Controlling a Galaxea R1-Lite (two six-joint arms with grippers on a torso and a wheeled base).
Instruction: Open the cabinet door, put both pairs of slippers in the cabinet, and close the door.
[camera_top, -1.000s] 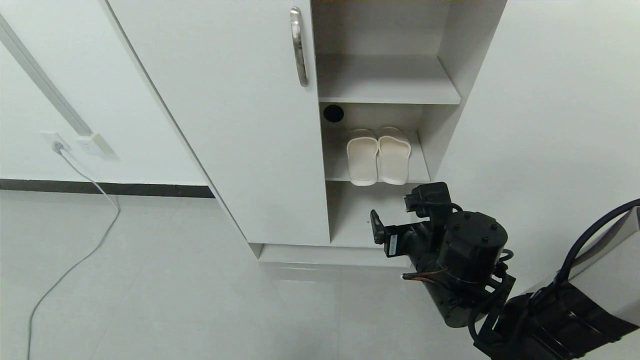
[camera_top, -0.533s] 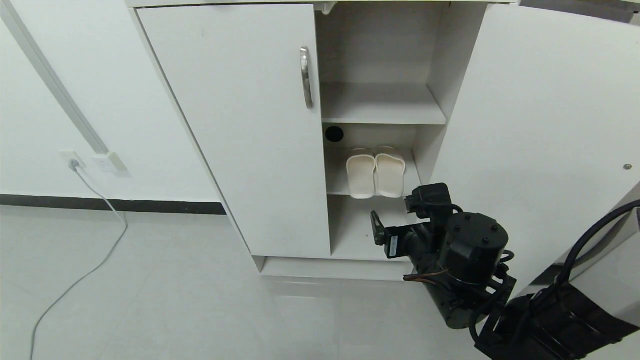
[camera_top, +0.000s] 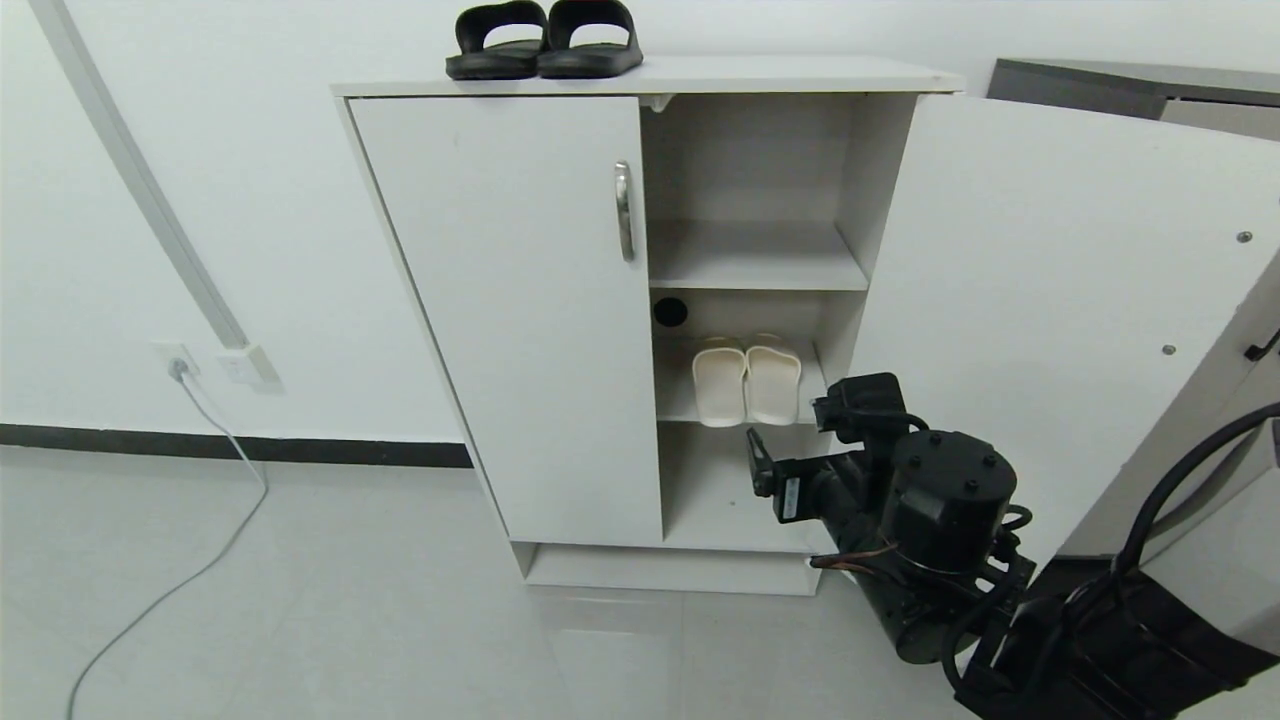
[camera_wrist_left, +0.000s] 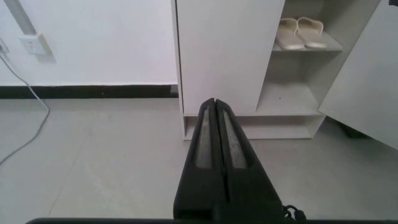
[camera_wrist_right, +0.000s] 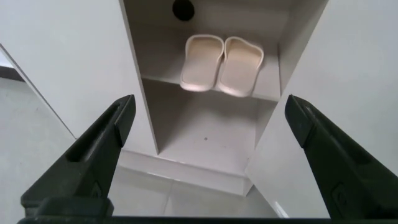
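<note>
Right gripper (camera_wrist_right: 209, 107): jaws spread wide, nothing between the fingers. It sits low in front of the cabinet (camera_top: 700, 72), facing the open right-hand half, level with the bottom compartment.

Left gripper (camera_wrist_left: 213, 109): jaws pressed together, flat pad to flat pad, holding nothing. It hangs over bare floor, well back from the cabinet and pointed toward its base.

White slippers (camera_wrist_right: 222, 62) — one pair, side by side and touching, on the middle shelf. They lie ahead of my right jaws and one shelf higher, in line with the gap between the fingers, well apart from them. From my left jaws they are farther off, ahead and to the right.

Black slippers (camera_top: 545, 40) — one pair, side by side on the cabinet's top board, over the left half. High above both sets of jaws, not yet inside.

Right door (camera_top: 1040, 300): swung fully open, its panel standing just to the right of my right jaws. Left door (camera_top: 520, 300): shut, handle (camera_top: 624, 210) upright along its inner edge, up and to the left of the right jaws.

A grey cable (camera_top: 200, 560) runs from a wall socket (camera_top: 178, 362) down across the floor, far left of both jaws.
</note>
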